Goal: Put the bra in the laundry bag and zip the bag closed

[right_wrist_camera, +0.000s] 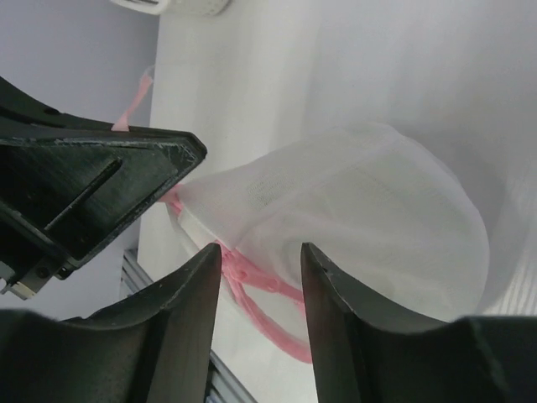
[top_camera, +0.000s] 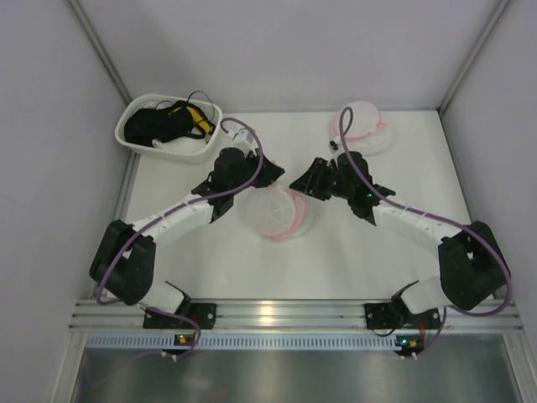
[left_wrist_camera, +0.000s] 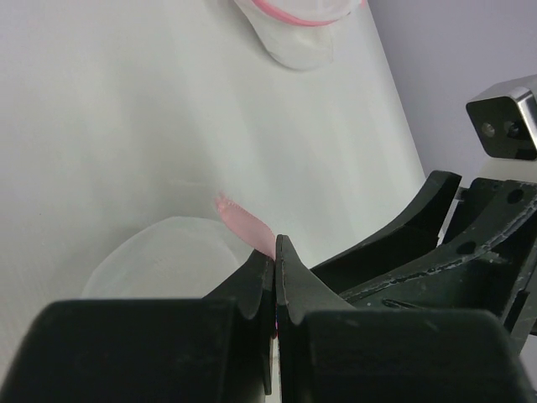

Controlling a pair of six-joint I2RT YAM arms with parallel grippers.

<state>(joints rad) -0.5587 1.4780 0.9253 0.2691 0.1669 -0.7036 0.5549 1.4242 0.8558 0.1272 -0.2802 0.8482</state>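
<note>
One white basket (top_camera: 172, 152) at back left. The left gripper (left_wrist_camera: 275, 252) has its fingers pinched on one pink zipper tab (left_wrist_camera: 239, 228). One laundry bag (top_camera: 277, 211) sits at table centre. The right gripper (right_wrist_camera: 262, 260) has its fingers apart over the mesh. One white-pink bundle (top_camera: 362, 128) at back right.

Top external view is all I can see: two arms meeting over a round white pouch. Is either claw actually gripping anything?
Observer: Yes. The left wrist view shows the left gripper shut on a pink tab at the edge of the laundry bag.
Operator: And the other claw?
Observer: The right wrist view shows the right gripper open, with the bag's pink zipper visible in the gap between its fingers.
</note>
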